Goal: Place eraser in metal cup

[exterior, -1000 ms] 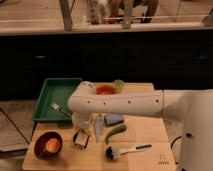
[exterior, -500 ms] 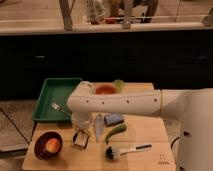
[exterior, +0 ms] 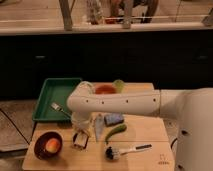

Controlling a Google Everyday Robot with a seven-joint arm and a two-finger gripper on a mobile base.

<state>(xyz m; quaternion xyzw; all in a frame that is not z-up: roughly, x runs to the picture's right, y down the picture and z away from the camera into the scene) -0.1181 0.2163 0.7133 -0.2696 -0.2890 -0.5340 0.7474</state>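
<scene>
Hovering low over the cup [exterior: 82, 145], gripper [exterior: 80, 133] has barely moved this last second; whether it grips or has let go, cannot tell. Eraser [exterior: 79, 139] shows pale at cup's mouth, so the drop looks close. Bowl [exterior: 39, 150] holds an orange fruit [exterior: 52, 145]. Fork [exterior: 59, 108] lies at tray's [exterior: 50, 90] near corner.
</scene>
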